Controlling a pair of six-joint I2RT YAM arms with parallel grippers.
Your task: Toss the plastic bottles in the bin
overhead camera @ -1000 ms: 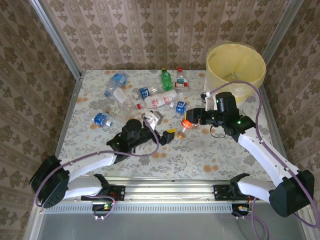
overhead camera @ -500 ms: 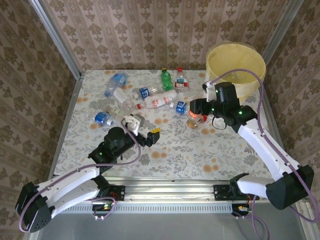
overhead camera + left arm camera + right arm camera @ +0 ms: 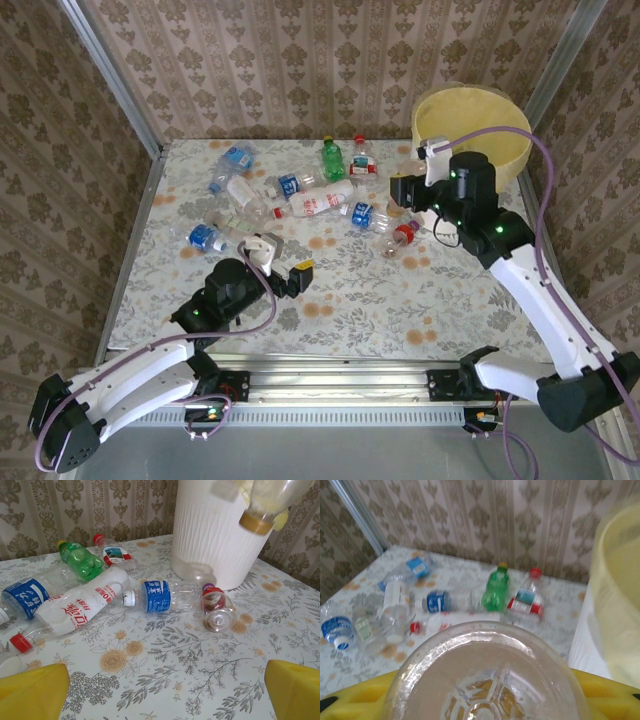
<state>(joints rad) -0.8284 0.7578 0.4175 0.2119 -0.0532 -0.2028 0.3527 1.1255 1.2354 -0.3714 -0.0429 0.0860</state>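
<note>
"Left gripper stood wide and empty near the front. Farther out, the right gripper held a clear bottle beside the bin, seemingly short of its mouth."

"Then it needed to clear the rim and centre over the opening before releasing."

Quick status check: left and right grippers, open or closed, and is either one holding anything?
Left gripper: open, holding nothing.
Right gripper: closed on a clear bottle.
</note>
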